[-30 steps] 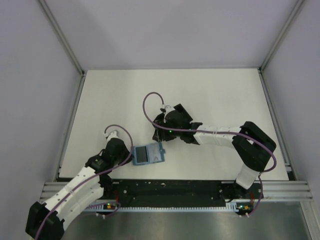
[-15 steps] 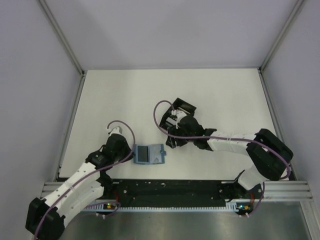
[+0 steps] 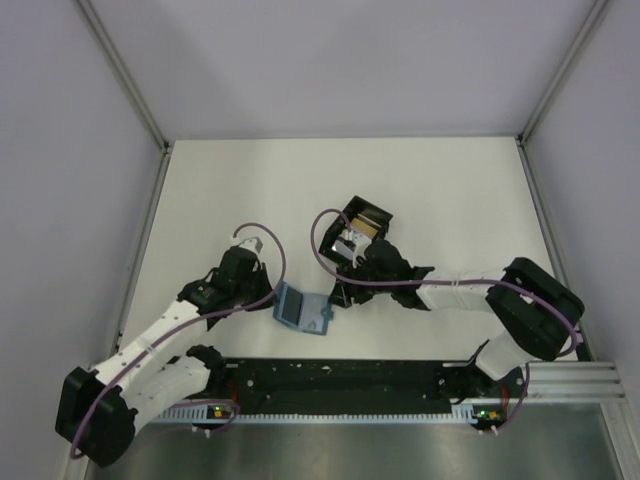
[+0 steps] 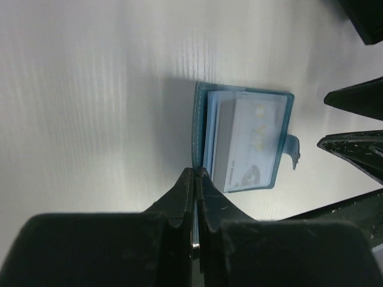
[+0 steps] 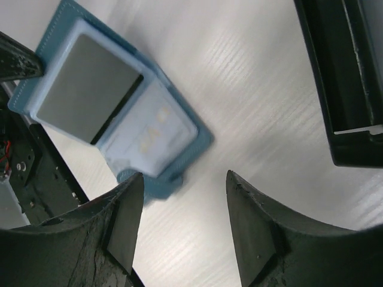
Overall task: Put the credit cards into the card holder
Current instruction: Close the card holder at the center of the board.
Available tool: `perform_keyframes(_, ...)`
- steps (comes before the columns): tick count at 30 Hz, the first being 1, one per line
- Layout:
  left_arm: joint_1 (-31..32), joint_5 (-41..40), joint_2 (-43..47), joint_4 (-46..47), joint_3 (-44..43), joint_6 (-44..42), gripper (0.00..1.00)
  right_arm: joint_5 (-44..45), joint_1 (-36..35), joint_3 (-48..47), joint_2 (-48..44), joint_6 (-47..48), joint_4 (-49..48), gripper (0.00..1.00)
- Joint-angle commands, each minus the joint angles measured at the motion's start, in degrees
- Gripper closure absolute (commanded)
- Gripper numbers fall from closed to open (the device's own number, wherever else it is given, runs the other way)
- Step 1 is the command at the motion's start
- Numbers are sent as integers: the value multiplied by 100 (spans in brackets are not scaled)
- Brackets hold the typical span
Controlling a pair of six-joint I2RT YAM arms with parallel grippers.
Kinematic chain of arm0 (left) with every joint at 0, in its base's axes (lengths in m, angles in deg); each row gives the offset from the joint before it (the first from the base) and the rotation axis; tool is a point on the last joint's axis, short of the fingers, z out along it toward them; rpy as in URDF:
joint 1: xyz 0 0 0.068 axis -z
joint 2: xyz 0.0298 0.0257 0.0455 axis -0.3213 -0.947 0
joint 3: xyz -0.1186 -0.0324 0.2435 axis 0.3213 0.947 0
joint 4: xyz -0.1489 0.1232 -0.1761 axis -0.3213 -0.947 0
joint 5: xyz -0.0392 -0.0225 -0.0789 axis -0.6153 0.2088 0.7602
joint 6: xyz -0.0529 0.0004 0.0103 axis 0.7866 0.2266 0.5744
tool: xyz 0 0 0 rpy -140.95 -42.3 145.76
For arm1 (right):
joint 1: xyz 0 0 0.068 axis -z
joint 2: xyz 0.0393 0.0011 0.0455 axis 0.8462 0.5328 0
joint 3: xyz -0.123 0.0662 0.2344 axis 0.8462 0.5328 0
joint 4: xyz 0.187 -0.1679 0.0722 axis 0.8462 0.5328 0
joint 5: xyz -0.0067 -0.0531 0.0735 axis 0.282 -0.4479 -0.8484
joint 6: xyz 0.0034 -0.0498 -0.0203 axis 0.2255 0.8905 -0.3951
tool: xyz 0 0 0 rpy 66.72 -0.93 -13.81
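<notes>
While the teal-blue folding card holder (image 3: pixel 303 309), open on the white tabletop (image 3: pixel 450 180), already sleeves two flat plastic cards (image 5: pixel 90 86), orange-yellow cards (image 3: pixel 366 229) lie in the black open tray (image 3: pixel 350 208). The left hand (image 4: pixel 196 173) pinches the holder's edge, and the right hand (image 5: pixel 185 176) hangs apart, empty.

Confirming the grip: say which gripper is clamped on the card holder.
The left gripper, jaws shut on the edge of the card holder; the right gripper stands open.
</notes>
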Motion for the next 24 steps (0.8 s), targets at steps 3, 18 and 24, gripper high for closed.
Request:
perform_keyframes(3, 56, 701, -381, 389, -270, -357, 88, -411, -7, -130, 414, -312, -621, 43)
perform_keyframes(18, 100, 1307, -433, 925, -314, -322, 81, -788, -103, 353, -140, 39, -1061, 42)
perform_keyframes(24, 188, 1834, -636, 1373, -182, -269, 80, -1535, -103, 415, 45, 12, -1526, 42)
